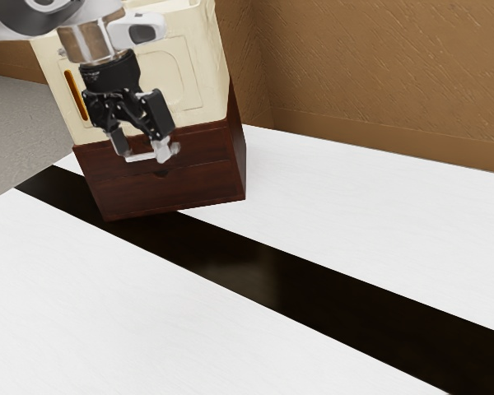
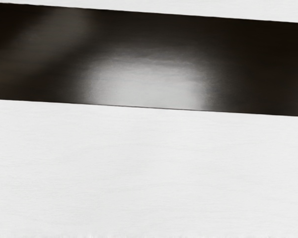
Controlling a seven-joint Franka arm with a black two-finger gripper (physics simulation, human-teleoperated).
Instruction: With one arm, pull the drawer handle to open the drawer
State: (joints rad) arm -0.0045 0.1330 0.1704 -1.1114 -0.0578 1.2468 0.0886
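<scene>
Gripper [image 1: 144, 154] spread, tips well apart, nothing pinched AFAICT; it's at the pale bar handle [image 1: 140, 157] on front of upper drawer [image 1: 204, 146], dark wood cabinet [image 1: 240, 160] on white tabletop [image 1: 337, 206]. Contact w/ handle: can't tell. Progress: reach approx. done, drawer looks flush, so no opening visible. Left: prob. seat fingers on handle, then pull straight out, max care re: slipping off.

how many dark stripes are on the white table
1: the dark stripe runs across the white table, past the foot of the wooden cabinet, which may hide more.
</scene>
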